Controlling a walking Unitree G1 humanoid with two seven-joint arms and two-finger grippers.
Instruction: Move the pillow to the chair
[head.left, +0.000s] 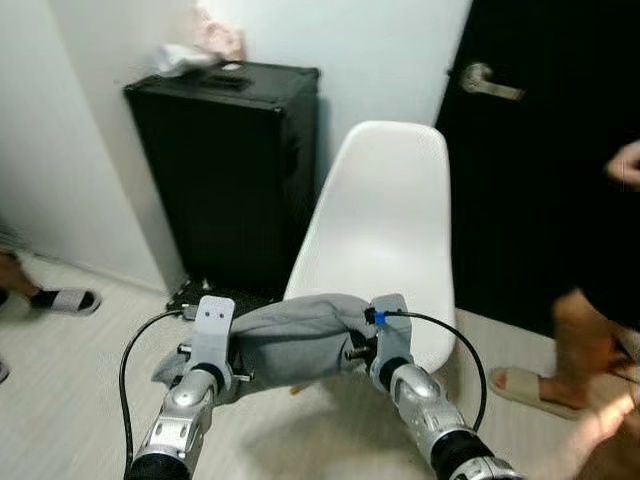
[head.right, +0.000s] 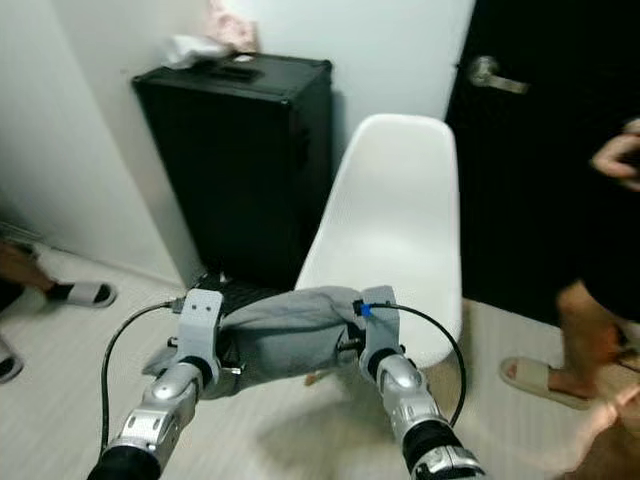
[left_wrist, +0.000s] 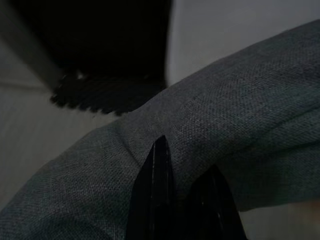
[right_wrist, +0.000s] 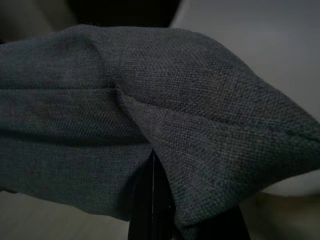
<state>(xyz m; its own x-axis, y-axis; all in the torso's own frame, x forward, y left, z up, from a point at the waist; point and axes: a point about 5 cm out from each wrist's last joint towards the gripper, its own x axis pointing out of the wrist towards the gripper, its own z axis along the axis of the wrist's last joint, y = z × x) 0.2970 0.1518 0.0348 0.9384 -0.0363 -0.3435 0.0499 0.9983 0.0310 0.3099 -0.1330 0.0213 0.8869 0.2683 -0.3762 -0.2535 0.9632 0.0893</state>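
Grey woven-fabric pillow (head.left: 295, 340) was held off the floor between both arms, just in front of the white moulded-plastic chair (head.left: 385, 215), roughly at seat height. It overlapped the front edge of the seat in the head views; could not tell whether it touched the seat.

Left gripper (left_wrist: 182, 192) was at the pillow's left end. In the wrist view its black fingers (left_wrist: 157, 175) were pressed into the fabric, cloth creased around them: clamped on the pillow. A loose corner of the pillow drooped below the left wrist.

Right gripper (right_wrist: 155, 195) was at the pillow's right end. Its wrist view showed fabric folded over the fingers, with a crease running into them: also clamped on the pillow.

Both silver forearms reached forward from the bottom of the head views, a black cable looped off each wrist.

Surroundings:
- Chair stood against a white wall (head.left: 390, 50), its back upright, the seat facing the robot.
- Tall black hard case (head.left: 225, 175) stood just left of the chair in the corner, with pale crumpled cloth (head.left: 195, 50) on top.
- Black door (head.left: 545, 150) with a silver lever handle (head.left: 485, 82) was right of the chair.
- A person's sandalled foot (head.left: 535, 385) and leg stood on the right near the door, with a hand (head.left: 625, 165) at the frame edge.
- Another person's foot in a sandal (head.left: 60, 298) was at the far left on the pale wood-look floor (head.left: 60, 400).
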